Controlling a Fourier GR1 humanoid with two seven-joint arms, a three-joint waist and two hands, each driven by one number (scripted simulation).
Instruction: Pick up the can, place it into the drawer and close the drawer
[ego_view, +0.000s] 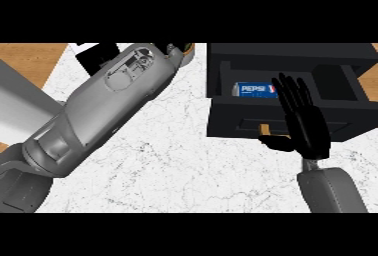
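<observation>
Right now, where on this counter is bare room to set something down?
Bare marble counter lies between the left forearm and the right hand, below the drawer. Crowded: the drawer front, with the can inside and that hand over it.

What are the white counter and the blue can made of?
The white counter looks like marble, smooth, with thin grey veins. The blue Pepsi can is probably printed metal, judging by its shape and label; no shine shows.
</observation>
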